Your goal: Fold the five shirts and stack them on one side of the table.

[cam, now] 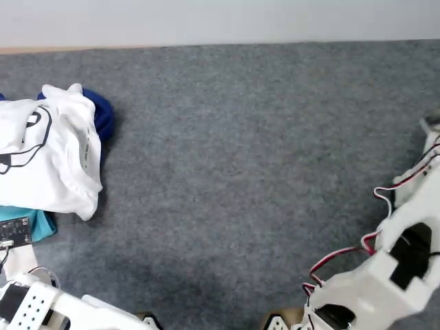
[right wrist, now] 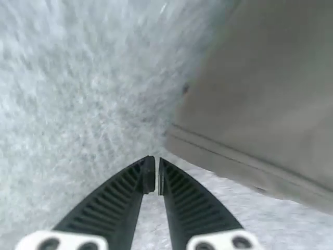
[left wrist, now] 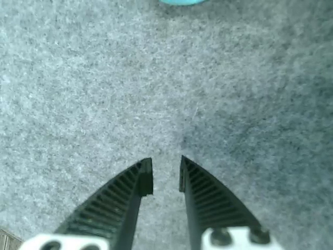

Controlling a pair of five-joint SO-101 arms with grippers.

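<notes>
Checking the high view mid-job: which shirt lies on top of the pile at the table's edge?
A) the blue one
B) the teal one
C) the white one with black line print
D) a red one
C: the white shirt lies over the blue shirt and the teal shirt, which show only at its edges.

From high overhead, looking straight down on the grey mat (cam: 240,137), from the left wrist, close above that same mat, facing down past the left gripper (left wrist: 166,179), from the right wrist, a little higher, past the right gripper (right wrist: 156,177), mat common to all three.
</notes>
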